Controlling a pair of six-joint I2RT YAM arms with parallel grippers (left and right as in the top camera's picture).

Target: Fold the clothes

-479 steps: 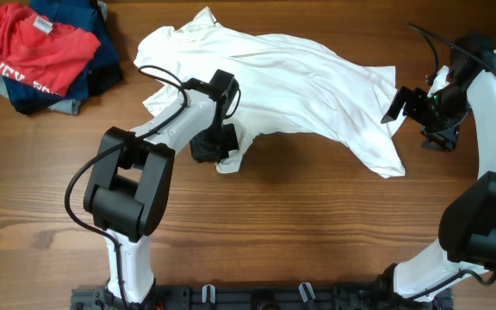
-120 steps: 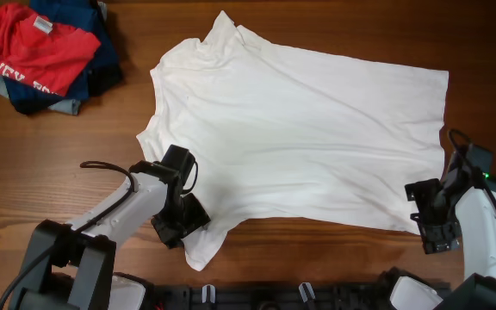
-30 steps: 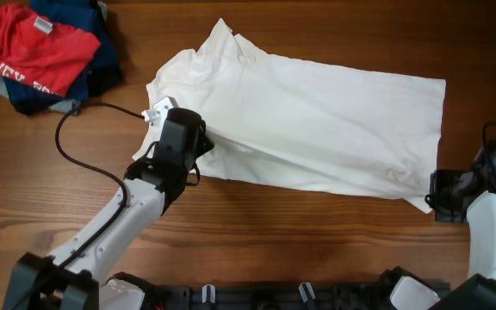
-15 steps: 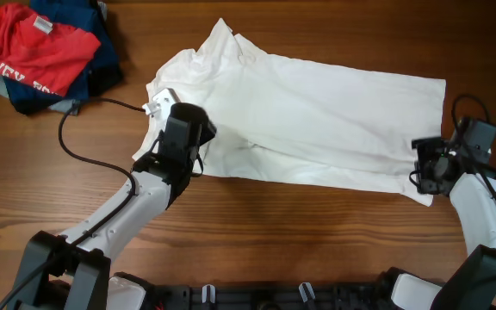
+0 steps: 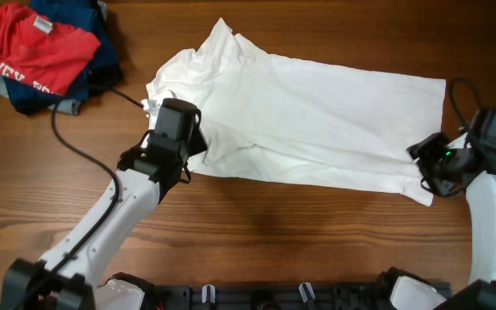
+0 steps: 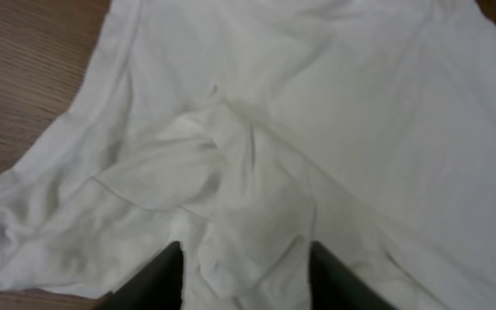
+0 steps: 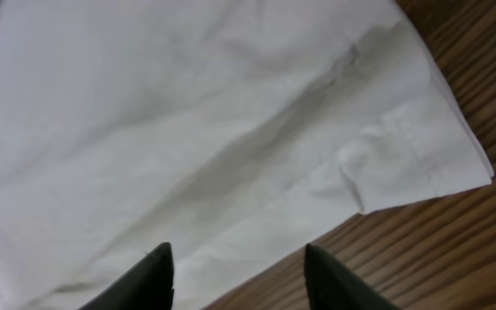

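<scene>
A wrinkled white thin-fabric shirt (image 5: 317, 112) lies on the wooden bench (image 5: 274, 224), the left gripper (image 6: 244, 258) and right gripper (image 7: 235, 258) over its ends, jaws open.

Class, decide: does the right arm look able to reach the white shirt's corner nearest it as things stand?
Probably yes. The right gripper hangs open over the shirt, its corner lies on the table beside it, nothing between.

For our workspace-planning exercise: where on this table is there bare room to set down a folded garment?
The widest bare table lies in front of the white shirt, between left arm and right arm. A narrower strip runs beyond the shirt's far edge. The far-left corner is crowded: red T-shirt on navy garments.
</scene>
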